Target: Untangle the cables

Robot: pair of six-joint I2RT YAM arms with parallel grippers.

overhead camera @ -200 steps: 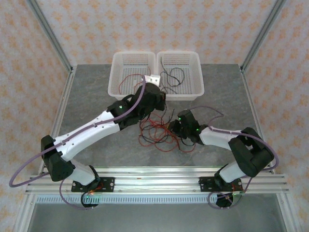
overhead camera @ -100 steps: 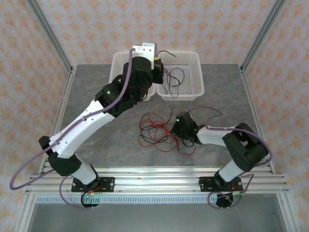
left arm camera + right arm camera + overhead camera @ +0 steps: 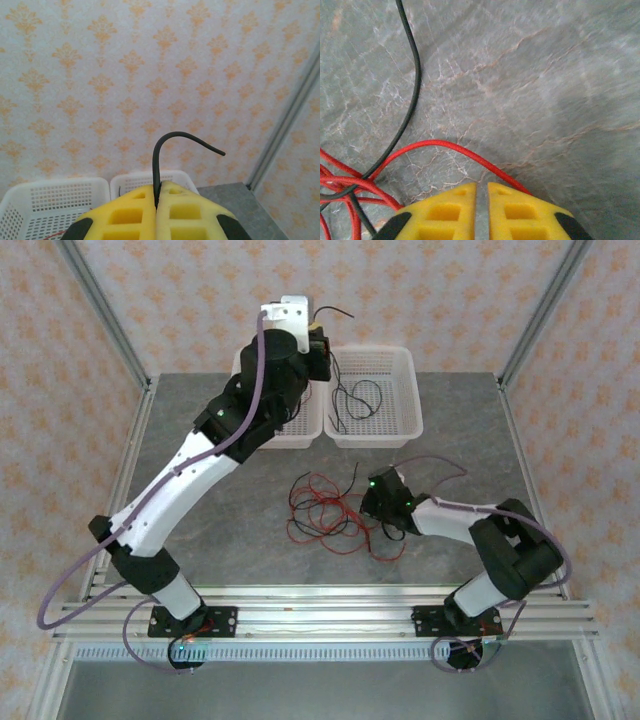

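Observation:
A tangle of red and black cables (image 3: 325,512) lies on the grey table in the middle. My left gripper (image 3: 318,338) is raised high over the two baskets, shut on one black cable (image 3: 157,160). That cable's free end curls up past the yellow fingertips (image 3: 172,197), and the rest hangs down into the right basket (image 3: 340,390). My right gripper (image 3: 481,192) sits low at the tangle's right edge, its jaws a narrow gap apart with nothing between them. A red cable (image 3: 445,146) loops in front of it and passes under its right finger. A black cable (image 3: 412,90) runs along the left.
Two white mesh baskets stand side by side at the back: the left basket (image 3: 305,437), largely hidden by my left arm, and the right basket (image 3: 412,390), which holds a black cable (image 3: 362,400). Metal frame posts (image 3: 545,310) rise at the table's corners.
My left arm has lifted higher above the baskets, carrying the black cable with it. The right gripper has stayed by the tangle.

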